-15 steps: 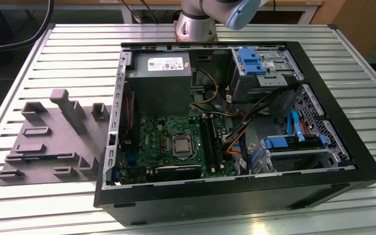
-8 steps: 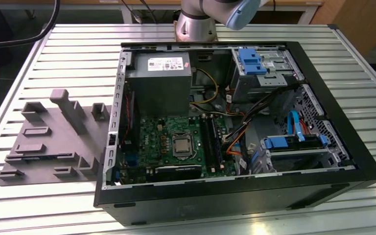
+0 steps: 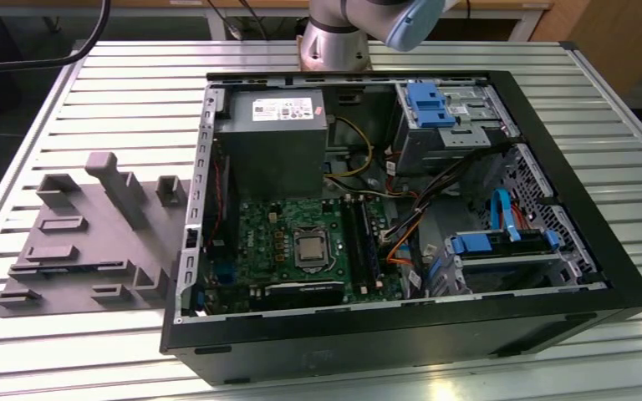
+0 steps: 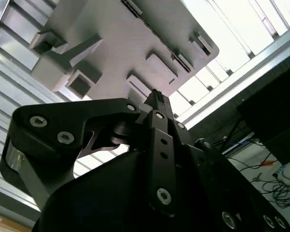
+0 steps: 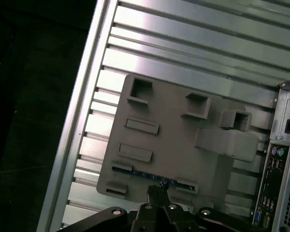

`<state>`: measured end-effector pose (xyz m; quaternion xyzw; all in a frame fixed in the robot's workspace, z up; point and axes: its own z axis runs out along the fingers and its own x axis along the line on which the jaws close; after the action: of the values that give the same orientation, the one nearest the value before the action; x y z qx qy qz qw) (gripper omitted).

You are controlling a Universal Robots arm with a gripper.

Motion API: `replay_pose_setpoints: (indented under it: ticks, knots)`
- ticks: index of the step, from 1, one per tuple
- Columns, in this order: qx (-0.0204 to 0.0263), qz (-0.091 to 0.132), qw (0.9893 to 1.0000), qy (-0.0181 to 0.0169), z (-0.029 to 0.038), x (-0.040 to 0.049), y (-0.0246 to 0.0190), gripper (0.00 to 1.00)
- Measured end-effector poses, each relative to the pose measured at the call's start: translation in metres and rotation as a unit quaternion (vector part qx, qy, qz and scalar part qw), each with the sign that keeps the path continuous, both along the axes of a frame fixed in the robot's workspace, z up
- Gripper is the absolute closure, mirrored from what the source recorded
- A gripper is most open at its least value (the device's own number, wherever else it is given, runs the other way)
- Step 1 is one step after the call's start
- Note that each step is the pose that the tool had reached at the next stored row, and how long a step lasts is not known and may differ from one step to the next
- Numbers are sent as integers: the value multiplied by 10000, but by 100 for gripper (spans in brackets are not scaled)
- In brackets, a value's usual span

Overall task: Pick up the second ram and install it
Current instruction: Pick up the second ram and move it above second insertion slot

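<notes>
The second ram (image 5: 152, 174) is a thin dark stick with a bluish edge. It stands on its long edge between two end brackets near one edge of the grey holder plate (image 5: 174, 140). In the first wrist view my gripper (image 5: 158, 189) hangs over the middle of the stick, well above it, with its fingers together and nothing between them. Its black linkage and tip (image 4: 156, 98) cover part of the plate (image 4: 121, 43) in the second wrist view. In the exterior view the plate (image 3: 87, 242) lies on the slatted table, at the exterior view's left of the open computer case (image 3: 410, 338).
Inside the case I see the green motherboard (image 3: 287, 225) with long black slots (image 3: 363, 238), a grey power supply (image 3: 271, 142), blue drive cages (image 3: 500, 246) and loose cables. The arm's base (image 3: 336, 42) stands behind the case. The case's rear ports (image 5: 275, 174) sit beside the plate.
</notes>
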<state>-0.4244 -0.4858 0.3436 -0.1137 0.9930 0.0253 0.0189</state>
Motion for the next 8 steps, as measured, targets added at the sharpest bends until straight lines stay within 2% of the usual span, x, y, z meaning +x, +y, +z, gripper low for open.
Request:
replay_pose_setpoints:
  ticks: [4,8]
  knots:
    - [0,360,9994,0,-6,0,0,89]
    - [0,724,9974,0,-12,0,0,89]
